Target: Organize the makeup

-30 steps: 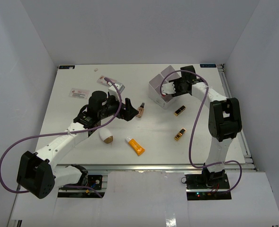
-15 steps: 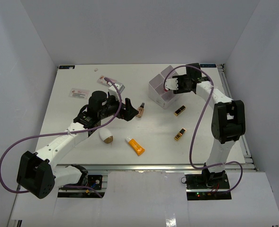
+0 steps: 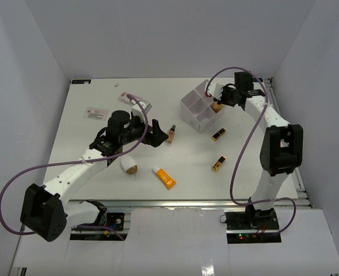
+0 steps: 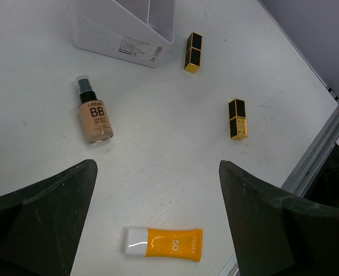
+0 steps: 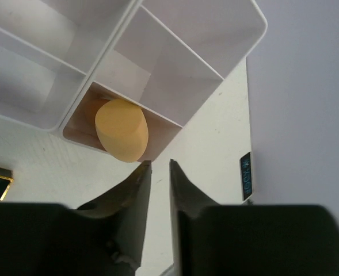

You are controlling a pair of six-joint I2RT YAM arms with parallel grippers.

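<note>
**Tan sponge in the box; right claw narrow, left claw wide**

My right claw (image 5: 159, 167) hangs at the corner of the white box (image 5: 238, 34). Its jaws are drawn to a slim gap with nothing between them. The tan sponge (image 5: 122, 129) lies just ahead of the tips and a little to their left, inside the compartment closest to the claw. It is clear of both fingers.

My left claw (image 4: 157, 167) is spread wide and holds nothing, poised over the surface (image 4: 157, 86). Ahead of it and to the left, the beige bottle (image 4: 92, 115) lies flat with its dark cap pointing away from the claw. In the left wrist view the orange tube (image 4: 163, 244) shows between the two fingers, back toward the wrist, with its white cap toward the left finger. Ahead and to the right lies the near lipstick tube (image 4: 237, 118). The far lipstick tube (image 4: 193, 52) lies further on, just beside the box wall. In the overhead view, the white-and-tan sponge (image 3: 129, 166) sits behind the left claw, close beside that arm.
</note>
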